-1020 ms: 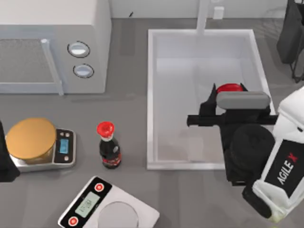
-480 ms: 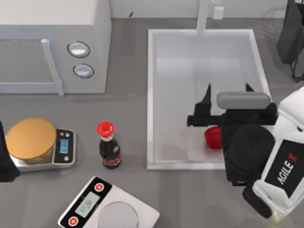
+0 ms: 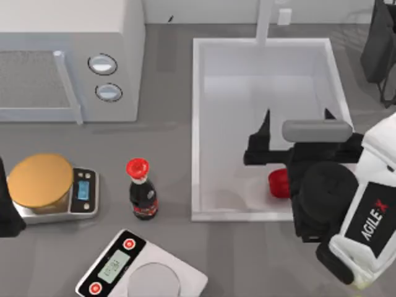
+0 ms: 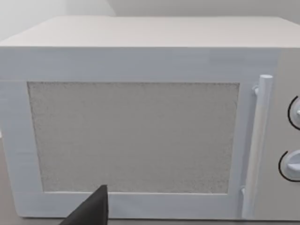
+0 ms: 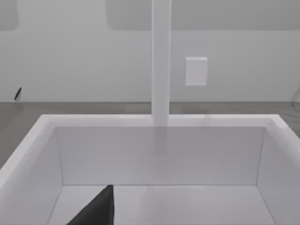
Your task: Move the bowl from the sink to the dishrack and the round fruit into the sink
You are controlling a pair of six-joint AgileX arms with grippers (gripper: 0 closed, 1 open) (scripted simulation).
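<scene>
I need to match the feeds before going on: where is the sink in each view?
Top view: the sink fills the upper right of the table, the round fruit inside it.
Left wrist view: not in it.
Right wrist view: the sink lies ahead.
Shared landmark: the white tap.

Rendered kitchen counter, white sink (image 3: 197, 130) with tap (image 5: 161, 61), microwave (image 3: 117, 37), kitchen scales (image 3: 83, 192), sauce bottle (image 3: 142, 197)

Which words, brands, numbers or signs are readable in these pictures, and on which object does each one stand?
"AGILE X": on the black panel of the right arm, at the table's right side.
Digits on the display of the white scale: too blurred to read.
Blue display of the silver scale: too small to read.
Label of the dark bottle: unreadable.
</scene>
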